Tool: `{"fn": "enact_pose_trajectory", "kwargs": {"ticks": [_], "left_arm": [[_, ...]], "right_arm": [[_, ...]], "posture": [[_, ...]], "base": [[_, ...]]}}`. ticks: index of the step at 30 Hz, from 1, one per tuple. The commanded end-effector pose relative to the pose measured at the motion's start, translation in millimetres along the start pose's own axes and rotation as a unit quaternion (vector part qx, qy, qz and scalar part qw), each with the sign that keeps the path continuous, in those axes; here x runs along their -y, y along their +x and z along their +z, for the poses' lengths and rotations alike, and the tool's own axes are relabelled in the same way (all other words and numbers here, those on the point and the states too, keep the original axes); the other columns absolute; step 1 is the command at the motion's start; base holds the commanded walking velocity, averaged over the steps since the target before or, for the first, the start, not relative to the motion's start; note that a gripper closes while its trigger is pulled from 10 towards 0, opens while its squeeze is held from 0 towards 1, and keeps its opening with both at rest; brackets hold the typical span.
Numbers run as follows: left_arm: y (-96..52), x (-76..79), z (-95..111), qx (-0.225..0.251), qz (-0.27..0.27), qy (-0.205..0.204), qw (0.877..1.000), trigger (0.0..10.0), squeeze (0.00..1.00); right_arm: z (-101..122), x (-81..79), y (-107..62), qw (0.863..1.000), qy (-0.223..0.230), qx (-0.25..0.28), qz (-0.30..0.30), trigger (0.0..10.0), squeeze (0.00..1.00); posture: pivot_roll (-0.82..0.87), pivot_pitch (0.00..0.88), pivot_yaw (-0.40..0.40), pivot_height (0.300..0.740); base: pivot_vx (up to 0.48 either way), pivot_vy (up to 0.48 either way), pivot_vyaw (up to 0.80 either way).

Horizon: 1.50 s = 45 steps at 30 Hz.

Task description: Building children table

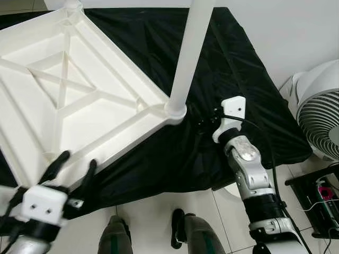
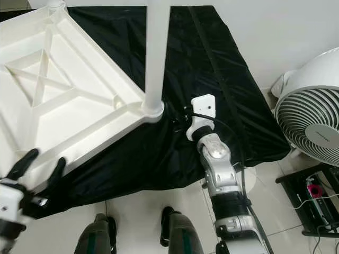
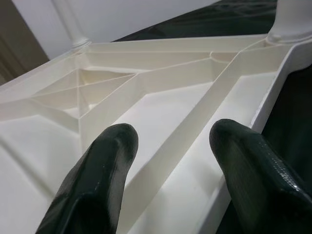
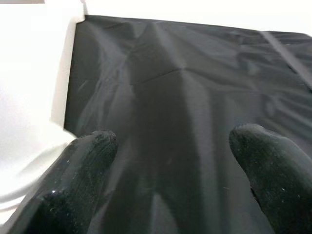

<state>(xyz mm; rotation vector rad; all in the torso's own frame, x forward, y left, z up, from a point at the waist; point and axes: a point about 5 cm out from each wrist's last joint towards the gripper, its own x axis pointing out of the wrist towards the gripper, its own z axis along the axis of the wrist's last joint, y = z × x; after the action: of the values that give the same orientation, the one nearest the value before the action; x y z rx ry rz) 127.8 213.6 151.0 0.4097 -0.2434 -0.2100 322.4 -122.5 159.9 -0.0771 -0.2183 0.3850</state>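
Tabletop (image 1: 79, 95) — inverted, left of frame; leg (image 1: 190, 53) upright in its corner socket; left gripper (image 1: 74, 172) wide, straddling near rim; right gripper (image 4: 165, 161) wide, beside leg base.

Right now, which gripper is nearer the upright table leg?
Right. The right gripper sits just beside the leg's base, over the black cloth; the left gripper hovers at the tabletop's near edge.

The right tool (image 1: 204, 123) has its fingers spread over the bare black cloth (image 1: 249, 95), and beyond it the cloth lies free. Just beside it the upright white leg (image 1: 189, 58) blocks the way. The left tool (image 1: 74, 168), fingers apart, straddles the tabletop (image 1: 47, 90) edge; ribs cross the underside ahead. A fan (image 1: 320, 114) stands near the cloth's right edge.
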Motion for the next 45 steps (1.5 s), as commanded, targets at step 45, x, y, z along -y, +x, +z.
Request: {"fn": "enact_pose_trajectory", "kwargs": {"ticks": [45], "left_arm": [[23.9, 25.8, -22.5, -0.033, -0.050, -0.040, 0.997, 10.0, 0.00]], "right_arm": [[12.7, 17.9, -46.0, 0.975, 0.010, -0.041, 0.218, 10.0, 0.00]], "posture": [[0.17, 0.191, -0.031, 0.740]], "base": [[0.000, 0.000, 0.00]]}}
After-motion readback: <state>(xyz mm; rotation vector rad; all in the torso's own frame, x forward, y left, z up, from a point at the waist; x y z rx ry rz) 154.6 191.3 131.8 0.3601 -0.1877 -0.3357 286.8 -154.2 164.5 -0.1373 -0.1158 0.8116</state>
